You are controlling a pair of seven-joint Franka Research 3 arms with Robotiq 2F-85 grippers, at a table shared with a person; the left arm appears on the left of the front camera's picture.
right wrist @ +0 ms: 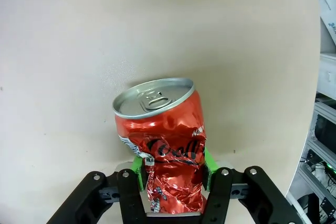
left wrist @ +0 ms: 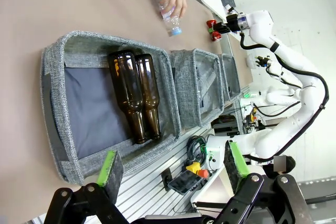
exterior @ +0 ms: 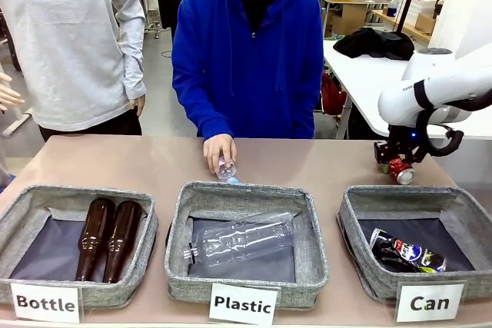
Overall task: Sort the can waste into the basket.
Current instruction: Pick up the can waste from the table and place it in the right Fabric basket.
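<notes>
Looking across the bench [exterior: 154, 163], you find the right claw [exterior: 396, 167] low over the far right part of the top, behind the "Can" basket [exterior: 361, 213], with the crushed red can [exterior: 400, 170] between its fingers. From the right wrist camera you see the green pads [right wrist: 137, 169] pressed against both sides of the red can [right wrist: 163, 140], its silver top tilted away from the wrist and the bench surface beyond it: clamped on the can. The slim black can [exterior: 406, 252] lies on its side on the dark lining inside the "Can" basket. The left claw [left wrist: 173, 169] hangs with its fingers wide apart and nothing between them, off to the near left of the "Bottle" basket [left wrist: 58, 103], where two brown glass bottles [left wrist: 137, 95] lie side by side, touching. A clear plastic bottle [exterior: 242, 240] lies in the "Plastic" basket [exterior: 181, 224]. The person's hand [exterior: 217, 151] rests on a second small clear bottle [exterior: 227, 170] on the bench just behind that middle basket.
</notes>
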